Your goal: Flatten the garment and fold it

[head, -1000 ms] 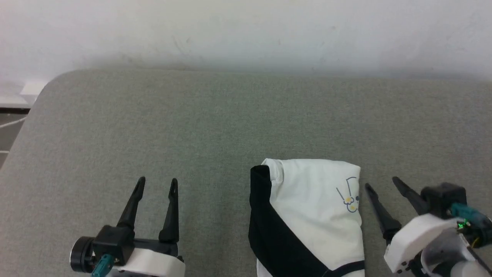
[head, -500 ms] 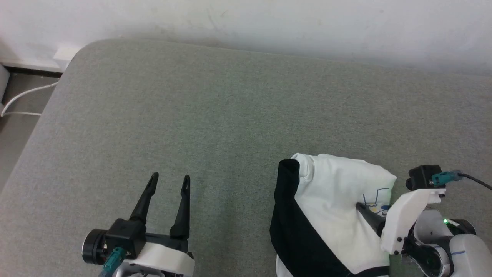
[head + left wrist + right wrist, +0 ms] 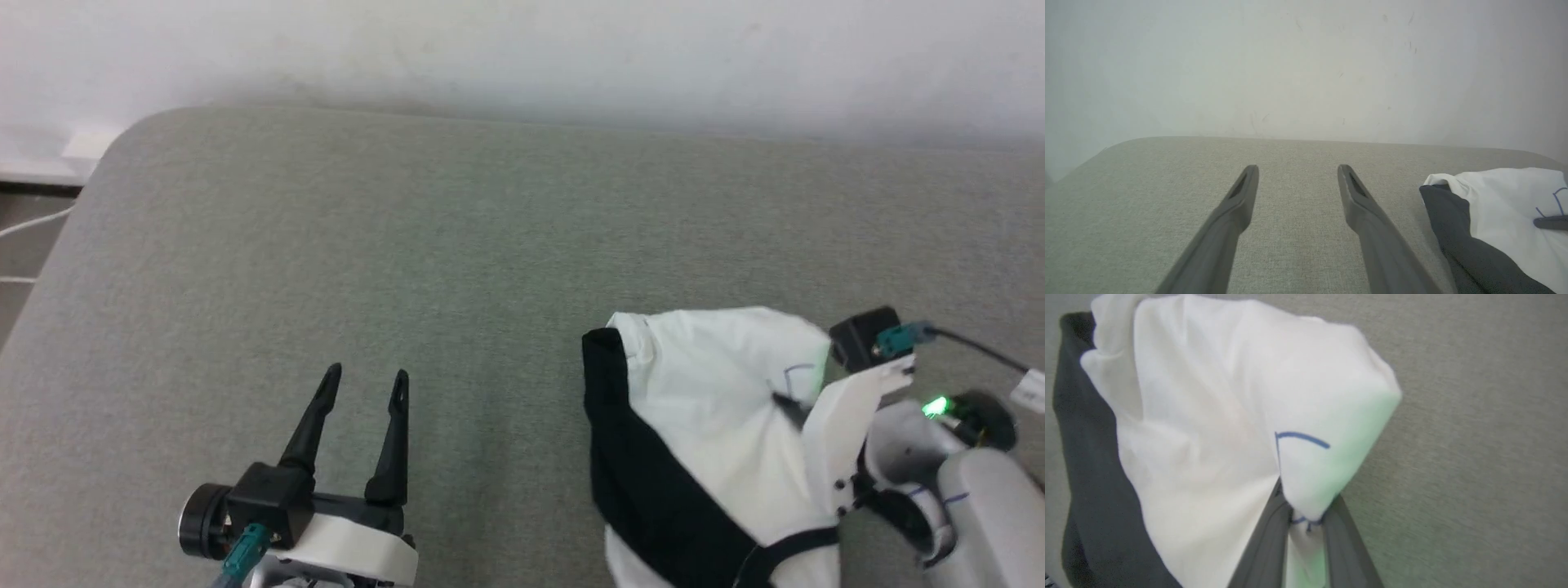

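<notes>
Right wrist view, right claw [image 3: 1306, 516]: we see it clenched on a white fold of the garment [image 3: 1208, 416], at its blue print [image 3: 1302, 439].
Head view, left claw [image 3: 363, 377]: spread wide, well apart from the garment.
Garment place: bunched on the grey bench [image 3: 490, 245], right side.

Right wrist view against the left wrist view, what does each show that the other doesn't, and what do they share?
Right wrist view: the right gripper pinching a white fold of the garment near a blue printed line. Left wrist view: the left gripper open over bare grey cushion, with a white wall behind. Shared: the garment's white body and black sleeve on that cushion.
</notes>
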